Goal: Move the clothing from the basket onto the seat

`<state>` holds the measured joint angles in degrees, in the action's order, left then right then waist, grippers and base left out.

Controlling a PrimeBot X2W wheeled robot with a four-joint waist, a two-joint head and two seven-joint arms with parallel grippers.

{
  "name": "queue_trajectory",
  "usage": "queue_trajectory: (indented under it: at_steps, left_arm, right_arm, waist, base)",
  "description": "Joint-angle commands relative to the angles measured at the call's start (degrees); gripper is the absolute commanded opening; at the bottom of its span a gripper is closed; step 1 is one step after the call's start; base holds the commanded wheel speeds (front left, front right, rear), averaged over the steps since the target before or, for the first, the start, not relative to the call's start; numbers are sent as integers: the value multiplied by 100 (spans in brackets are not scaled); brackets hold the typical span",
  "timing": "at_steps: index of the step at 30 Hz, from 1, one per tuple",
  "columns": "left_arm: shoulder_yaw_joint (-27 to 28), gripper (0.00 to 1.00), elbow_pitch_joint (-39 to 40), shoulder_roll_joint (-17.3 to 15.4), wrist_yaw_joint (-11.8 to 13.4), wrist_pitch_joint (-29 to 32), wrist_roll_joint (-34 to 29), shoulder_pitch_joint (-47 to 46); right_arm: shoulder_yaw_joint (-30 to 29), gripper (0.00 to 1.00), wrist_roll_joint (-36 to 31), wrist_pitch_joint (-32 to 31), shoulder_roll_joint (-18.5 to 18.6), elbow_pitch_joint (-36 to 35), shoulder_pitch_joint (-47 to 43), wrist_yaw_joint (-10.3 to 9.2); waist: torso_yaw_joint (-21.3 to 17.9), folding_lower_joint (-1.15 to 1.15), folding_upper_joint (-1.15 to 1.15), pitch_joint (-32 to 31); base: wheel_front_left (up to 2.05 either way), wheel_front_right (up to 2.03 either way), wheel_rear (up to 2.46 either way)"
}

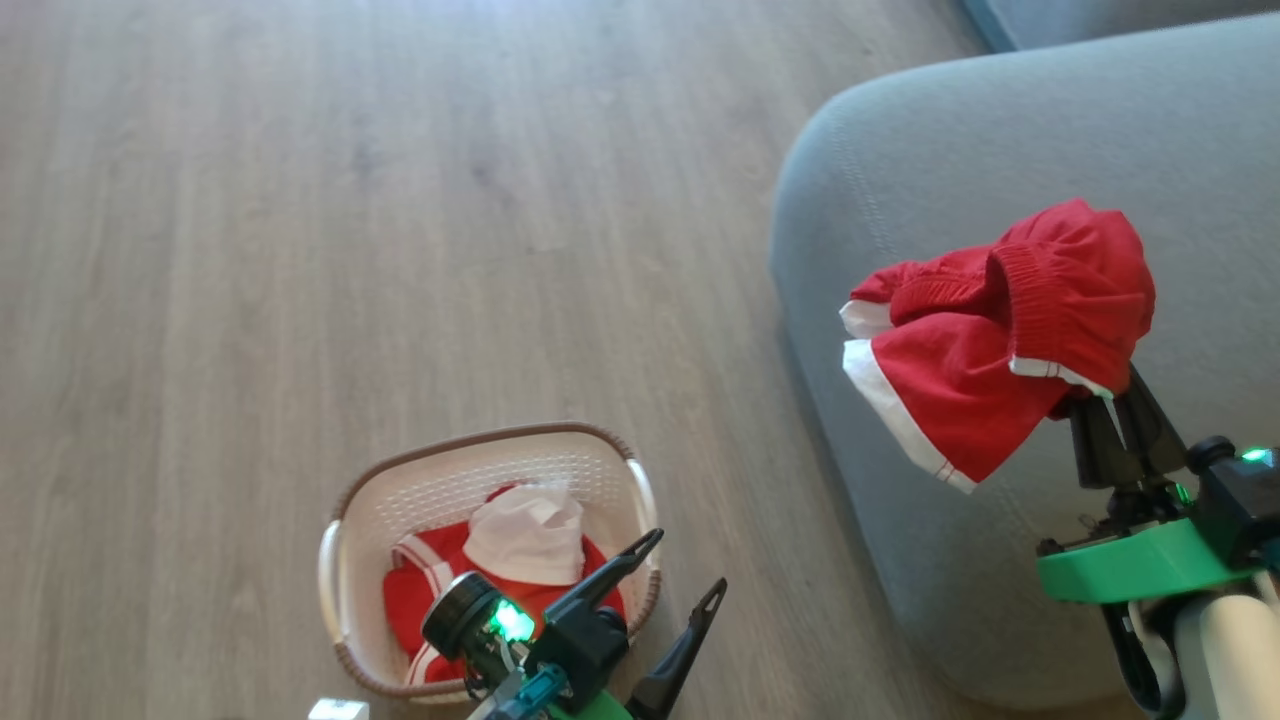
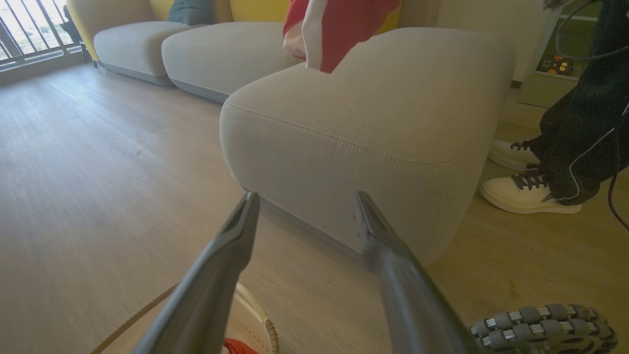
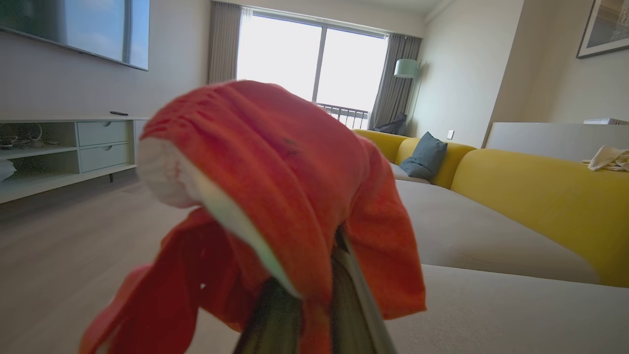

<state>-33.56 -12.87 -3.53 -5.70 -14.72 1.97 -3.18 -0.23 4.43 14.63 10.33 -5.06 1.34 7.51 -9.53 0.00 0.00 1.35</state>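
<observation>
**Right claw.** In the head view the right claw (image 1: 1105,425) stands at the right edge of the frame, mid-height. Its two dark fingers are pressed together on a red garment (image 1: 1010,340) with white trim. The garment drapes over the fingertips and hangs toward the left of the frame, in front of the seat (image 1: 1000,150). Whether the fabric touches the seat cannot be determined. In the right wrist view the right claw (image 3: 314,314) rises from the bottom centre, and the red garment (image 3: 275,162) covers its tips. The seat (image 3: 491,314) lies at the lower right of that frame.

**Left claw.** In the head view the left claw (image 1: 688,562) is at the bottom centre. Its fingers are spread wide and hold nothing. It sits just beside the right rim of the basket (image 1: 480,480). In the left wrist view the left claw (image 2: 307,196) points at the rounded front corner of the seat (image 2: 373,98). The red garment (image 2: 339,29) hangs at the top centre of that frame.

**Basket.** The basket stands on the wooden floor (image 1: 300,200) at the lower centre-left of the head view, apart from the seat. It contains red clothing (image 1: 420,590) with white stripes. A white cloth (image 1: 530,535) lies on top of that clothing.

**Surroundings.** A person's pale shoes (image 2: 526,194) stand on the floor at the right of the left wrist view, beside the seat.
</observation>
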Motion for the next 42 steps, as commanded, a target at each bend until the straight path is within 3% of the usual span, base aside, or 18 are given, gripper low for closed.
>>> queue_trajectory:
  at_steps: [1, 12, 20, 32, 42]
  left_arm:
    - [135, 100, 173, 65, 13, -28, -7, -170]
    - [-11, 100, 181, 65, 0, -28, -38, -347]
    - [-83, 100, 200, 65, -4, -28, -18, -410]
    - [-254, 100, 109, 65, -97, -28, -5, -658]
    - [-306, 100, 163, 65, -52, -28, -4, -485]
  right_arm:
    - [56, 0, -37, 37, 114, -178, 258, -2]
    - [-72, 0, -68, 37, 105, -153, 311, -2]
    - [-153, 0, -62, 37, 41, -139, 319, -2]
    - [-513, 0, -84, 37, -149, -229, 256, -2]
    - [-733, 0, -174, 37, 37, 104, 417, -2]
  waist:
    - [-277, 0, 0, 55]
    - [-1333, 0, 0, 177]
    - [-1889, 0, 0, 229]
    - [-2007, 0, 0, 366]
    - [-1930, 0, 0, 320]
  base:
    - [0, 0, 0]
    - [0, 0, 0]
    - [0, 0, 0]
    - [0, 0, 0]
    - [0, 0, 0]
